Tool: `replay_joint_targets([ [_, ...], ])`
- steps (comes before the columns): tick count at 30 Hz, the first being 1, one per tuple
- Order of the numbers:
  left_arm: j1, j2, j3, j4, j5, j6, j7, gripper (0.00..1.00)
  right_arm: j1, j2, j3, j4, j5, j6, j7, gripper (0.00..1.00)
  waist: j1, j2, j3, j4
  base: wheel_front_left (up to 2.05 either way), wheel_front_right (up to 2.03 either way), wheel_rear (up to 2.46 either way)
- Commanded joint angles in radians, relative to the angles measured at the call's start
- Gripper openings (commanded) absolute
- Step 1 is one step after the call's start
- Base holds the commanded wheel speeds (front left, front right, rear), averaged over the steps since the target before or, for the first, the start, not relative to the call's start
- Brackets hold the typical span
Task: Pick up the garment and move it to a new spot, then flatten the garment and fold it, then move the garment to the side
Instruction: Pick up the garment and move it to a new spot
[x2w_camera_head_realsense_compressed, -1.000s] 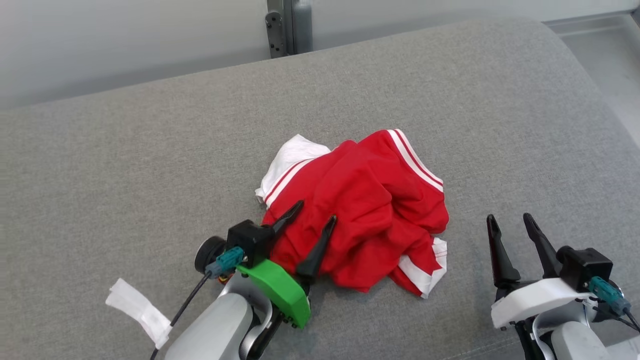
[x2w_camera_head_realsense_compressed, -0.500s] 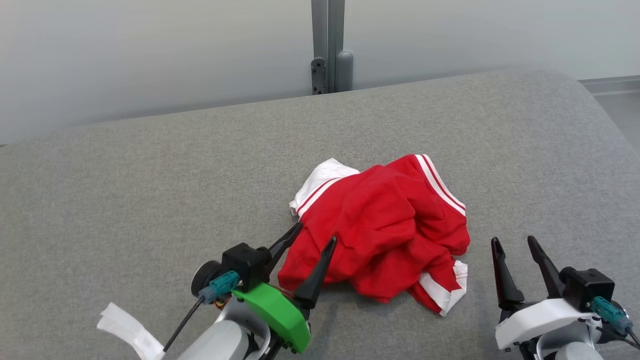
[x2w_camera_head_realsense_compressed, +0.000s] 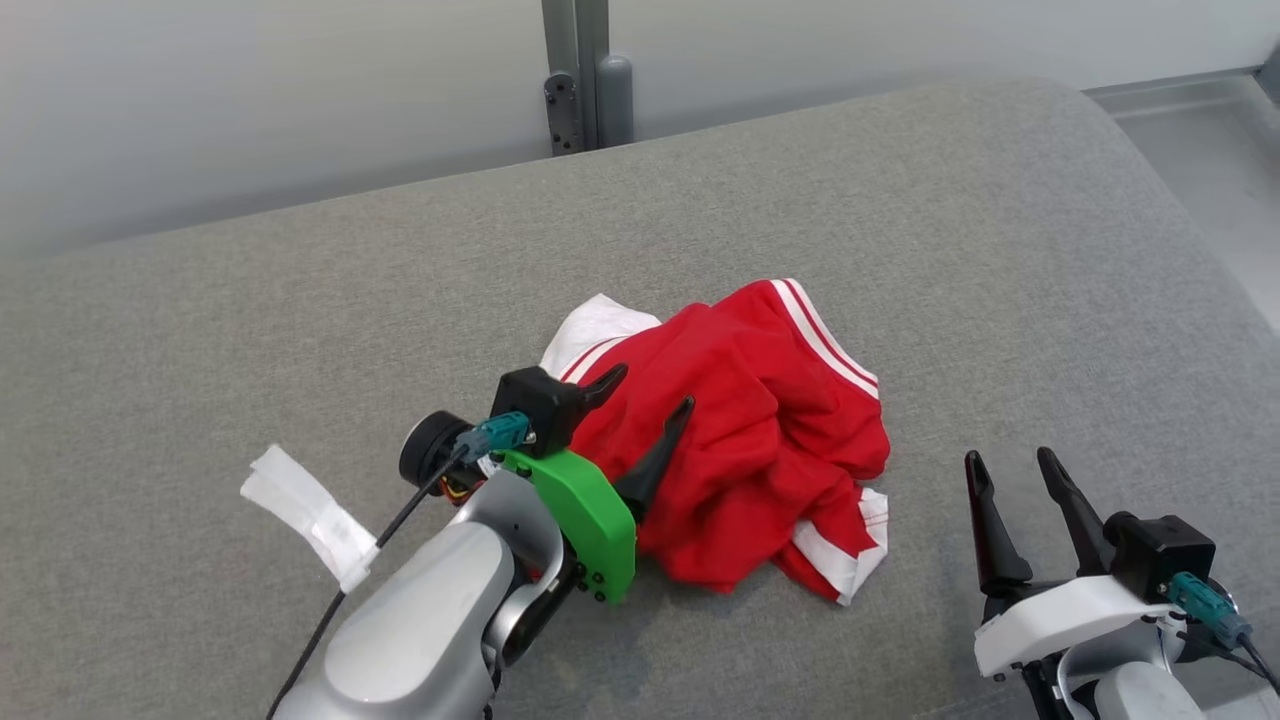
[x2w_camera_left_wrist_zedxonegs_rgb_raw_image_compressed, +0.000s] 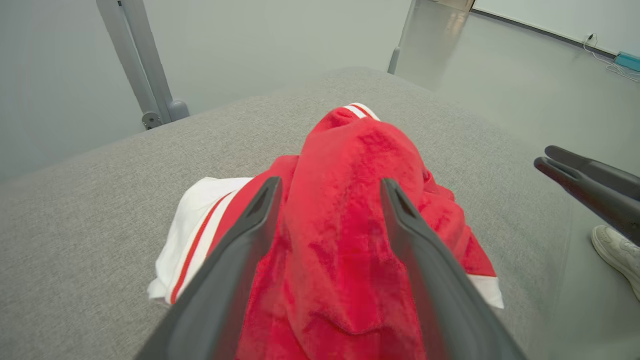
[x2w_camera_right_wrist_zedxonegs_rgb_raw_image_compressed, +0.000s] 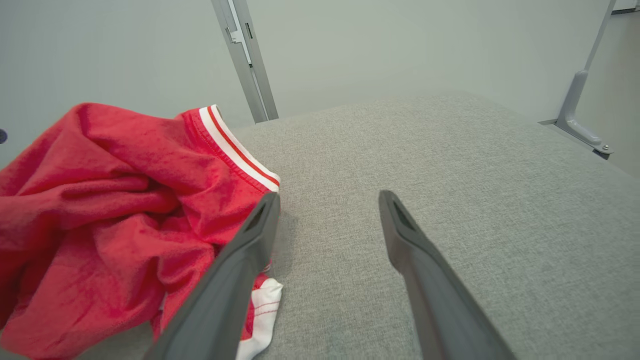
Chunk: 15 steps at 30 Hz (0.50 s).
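two sets of jaws spread, left straddling one red garment (x2w_camera_head_realsense_compressed: 770, 440).

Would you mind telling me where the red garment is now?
In the head view, the red garment lies crumpled at the middle of the grey cushion, the open left gripper straddling its left edge, the open right gripper apart to its right.

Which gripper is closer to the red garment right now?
Left. The left gripper is open, with a raised fold of the garment between its fingers. The right gripper, also open, sits off to the garment's right over the grey cushion.
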Motion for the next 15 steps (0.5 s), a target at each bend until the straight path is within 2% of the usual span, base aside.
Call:
replay_joint_targets([
  [1, -0.027, -0.004, -0.003, 0.012, 0.001, -0.006, 0.008, 1.00, -0.015, 0.004, 0.002, -0.001, 0.006, 0.000, -0.003, 1.00, 0.0000, 0.0000, 0.026, -0.031, 0.00, 0.00, 0.00],
  [7, -0.096, -0.011, -0.040, 0.076, 0.002, -0.026, 0.079, 1.00, -0.028, 0.011, 0.008, 0.004, 0.010, 0.000, -0.003, 1.00, 0.0000, 0.0000, 0.042, -0.067, 0.00, 0.00, 0.00],
  [8, -0.107, -0.008, -0.049, 0.086, 0.006, -0.029, 0.092, 0.92, -0.031, 0.012, 0.010, 0.005, 0.011, 0.000, -0.003, 1.00, 0.0000, 0.0000, 0.044, -0.071, 0.00, 0.00, 0.00],
  [9, -0.116, -0.006, -0.055, 0.093, 0.009, -0.030, 0.103, 0.62, -0.034, 0.014, 0.011, 0.004, 0.012, 0.000, -0.003, 1.00, 0.0000, 0.0000, 0.046, -0.075, 0.00, 0.00, 0.00],
  [12, -0.143, -0.001, -0.073, 0.116, 0.015, -0.037, 0.124, 0.00, -0.034, 0.017, 0.015, 0.004, 0.013, 0.000, -0.003, 1.00, 0.0000, 0.0000, 0.048, -0.084, 0.00, 0.00, 0.00],
  [15, -0.166, 0.004, -0.080, 0.133, 0.003, -0.044, 0.125, 0.00, -0.029, 0.022, 0.016, 0.008, 0.011, 0.000, -0.003, 1.00, 0.0000, 0.0000, 0.046, -0.090, 0.00, 0.00, 0.00],
])
